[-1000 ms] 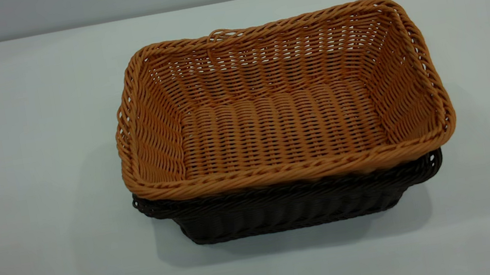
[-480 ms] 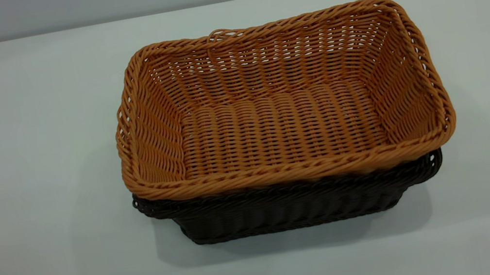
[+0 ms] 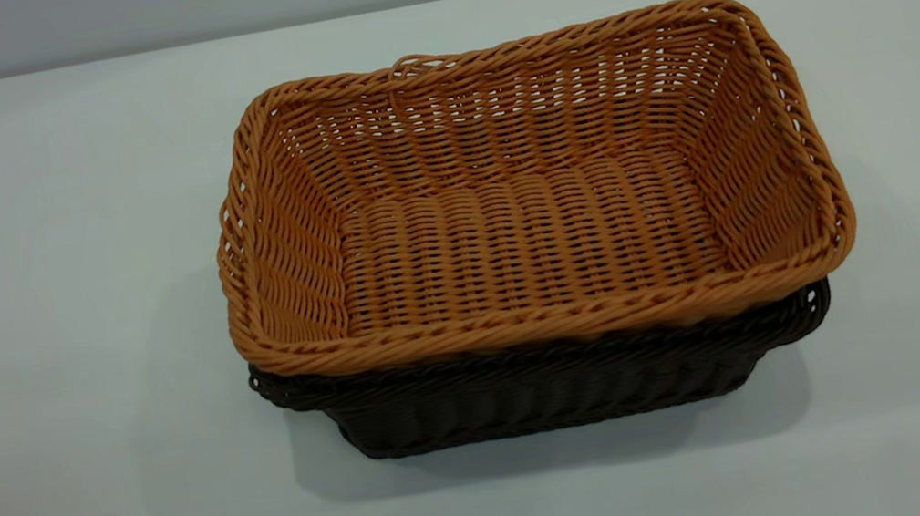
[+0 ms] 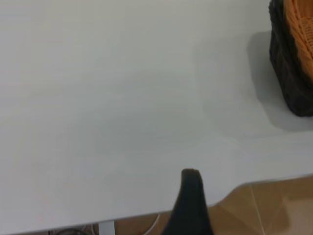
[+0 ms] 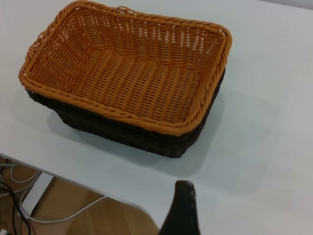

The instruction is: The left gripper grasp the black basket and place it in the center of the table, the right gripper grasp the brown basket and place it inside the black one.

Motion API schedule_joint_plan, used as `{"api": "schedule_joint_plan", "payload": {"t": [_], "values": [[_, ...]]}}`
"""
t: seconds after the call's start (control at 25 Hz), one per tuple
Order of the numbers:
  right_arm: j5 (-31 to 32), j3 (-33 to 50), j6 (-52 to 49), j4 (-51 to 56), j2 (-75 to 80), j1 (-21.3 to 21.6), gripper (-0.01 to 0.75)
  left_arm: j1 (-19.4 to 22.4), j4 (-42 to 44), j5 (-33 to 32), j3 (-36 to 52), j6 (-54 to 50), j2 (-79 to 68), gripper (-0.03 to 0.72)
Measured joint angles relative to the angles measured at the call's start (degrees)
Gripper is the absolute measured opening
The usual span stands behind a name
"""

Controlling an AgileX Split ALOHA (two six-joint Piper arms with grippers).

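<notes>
Nothing has shifted over the last second: my rectangular orange-brown woven wicker basket (image 3: pixel 525 192) sits nested inside the rectangular dark brown-black woven wicker basket (image 3: pixel 545 387) near the middle of the plain white tabletop (image 3: pixel 28 271), so I judge the task finished. My left gripper (image 4: pixel 191 205) hangs over the table's edge, well apart from the baskets, and my right gripper (image 5: pixel 182 208) likewise; whether either is open, I cannot tell.

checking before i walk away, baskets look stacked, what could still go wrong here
The brown basket sits nested in the black basket but slightly askew, its rim overhanging at the right, so a bump might tip or shift it. Both wrist views look down from near the table edge; an arm sweeping back in could nudge the stack.
</notes>
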State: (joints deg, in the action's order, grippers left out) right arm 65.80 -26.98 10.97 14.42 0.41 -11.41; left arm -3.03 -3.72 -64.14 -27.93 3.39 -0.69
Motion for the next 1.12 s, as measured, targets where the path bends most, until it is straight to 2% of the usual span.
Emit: {"api": "schedule_joint_plan", "payload": {"t": [0.36,0.76,0.96,1.12], "values": [[0.0,0.0,0.0,0.0,0.0,0.54,0.584,0.0,-0.06,0.0,0.0,0.0,1.8,0.563],[0.02,0.0,0.0,0.0,0.0,13.29,0.584,0.0,-0.16,0.0,0.0,0.0,1.8,0.563],[0.02,0.0,-0.9,-0.63,-0.86,14.6,0.584,0.0,-0.16,0.0,0.0,0.0,1.8,0.563],[-0.03,0.0,-6.07,-5.15,-1.33,14.6,0.584,0.0,-0.16,0.0,0.0,0.0,1.8,0.563]]}}
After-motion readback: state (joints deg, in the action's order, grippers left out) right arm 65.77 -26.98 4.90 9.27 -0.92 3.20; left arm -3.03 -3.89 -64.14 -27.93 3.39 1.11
